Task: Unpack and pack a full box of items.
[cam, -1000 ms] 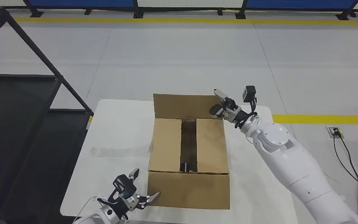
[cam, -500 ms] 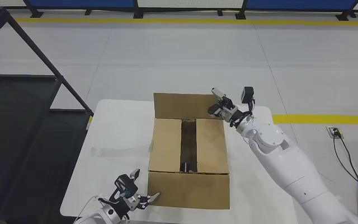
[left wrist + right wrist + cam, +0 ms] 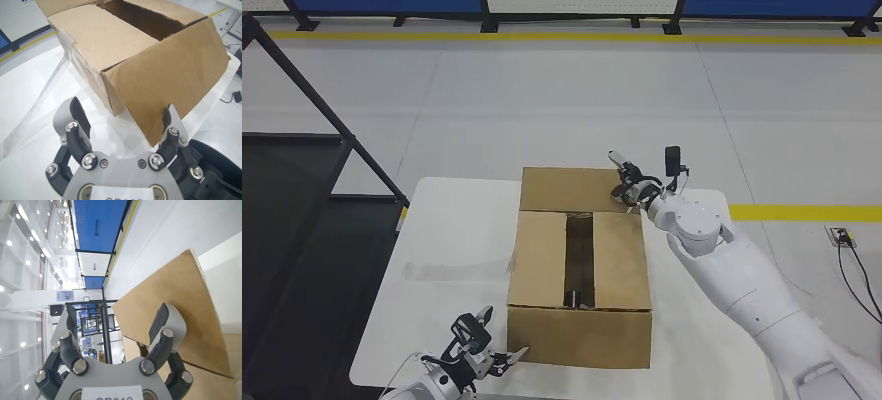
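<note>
A brown cardboard box [image 3: 542, 260] stands in the middle of the white table [image 3: 452, 220]. Its two long flaps lie nearly shut, with a dark gap [image 3: 579, 255] between them. My right gripper [image 3: 622, 175] is at the right corner of the raised far flap [image 3: 567, 188]. It is open, with one finger [image 3: 163, 319] against that flap [image 3: 170, 291]. My left gripper [image 3: 502, 338] sits low at the left corner of the near flap [image 3: 582, 340]. It is open [image 3: 123, 113], and the flap's corner [image 3: 151, 140] lies just inside one finger [image 3: 167, 116].
A strip of clear tape [image 3: 457, 268] lies on the table left of the box and clings to its side [image 3: 37, 106]. Bare table surrounds the box. A black frame [image 3: 332, 150] stands off the table's left side.
My right gripper has shifted left and away, closer along the far flap's corner. My left gripper has stayed about where it was at the near flap's left corner. Both stay open.
</note>
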Available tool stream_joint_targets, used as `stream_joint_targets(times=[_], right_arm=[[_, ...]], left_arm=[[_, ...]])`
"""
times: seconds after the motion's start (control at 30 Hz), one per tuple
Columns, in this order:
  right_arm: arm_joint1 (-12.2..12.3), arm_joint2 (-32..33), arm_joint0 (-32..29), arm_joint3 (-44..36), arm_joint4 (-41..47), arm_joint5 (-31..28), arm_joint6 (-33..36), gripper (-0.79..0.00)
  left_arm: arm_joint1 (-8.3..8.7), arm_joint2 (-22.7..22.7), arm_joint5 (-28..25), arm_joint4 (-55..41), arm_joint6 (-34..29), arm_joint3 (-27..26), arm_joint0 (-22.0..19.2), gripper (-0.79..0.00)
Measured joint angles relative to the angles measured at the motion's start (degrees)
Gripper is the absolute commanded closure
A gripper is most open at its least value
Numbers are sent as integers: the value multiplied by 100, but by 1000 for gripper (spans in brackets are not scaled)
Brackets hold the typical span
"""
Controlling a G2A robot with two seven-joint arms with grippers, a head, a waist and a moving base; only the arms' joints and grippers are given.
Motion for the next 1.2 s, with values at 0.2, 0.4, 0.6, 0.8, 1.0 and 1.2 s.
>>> stream_joint_targets(times=[0.2, 0.4, 0.6, 0.8, 1.0, 1.2], right_arm=[[-226, -103, 205, 454, -108, 198, -9, -785], [-416, -180, 351, 868, -260, 460, 39, -785], [-596, -224, 457, 1188, -384, 637, 42, -785], [-718, -125, 492, 1412, -395, 450, 3, -785], [-744, 143, 413, 1431, -272, -170, 56, -785], [-616, 538, 144, 1012, -145, -1095, 849, -785]], left_arm=[[5, 58, -12, 60, 17, -2, -23, -785], [10, 144, -98, 95, 29, 18, -64, -785], [14, 214, -135, 133, 50, 41, -96, -785], [28, 205, -205, 119, 108, 62, -93, -785], [46, 96, -176, 57, 309, -42, 8, -785], [98, -389, -163, -156, 874, -475, 439, -785]])
